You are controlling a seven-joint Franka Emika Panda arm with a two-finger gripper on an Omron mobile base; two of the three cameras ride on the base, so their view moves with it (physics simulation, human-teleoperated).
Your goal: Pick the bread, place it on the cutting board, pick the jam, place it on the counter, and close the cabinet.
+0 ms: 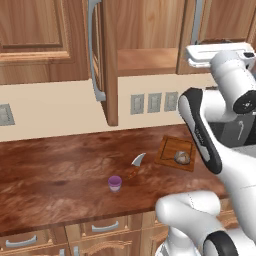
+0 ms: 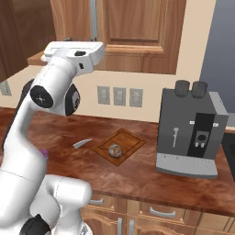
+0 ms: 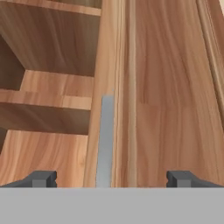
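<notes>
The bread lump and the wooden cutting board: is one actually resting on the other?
Touching. The right base view shows the bread sitting inside the cutting board groove line with no gap beneath; the left base view agrees.

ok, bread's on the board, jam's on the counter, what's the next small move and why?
Probably push the open warm-brown cabinet door shut: the brown-grey bread lump lies on the wooden cutting board, the purple-topped jam jar stands on the reddish-brown counter, and the open gripper faces the door's edge.
</notes>
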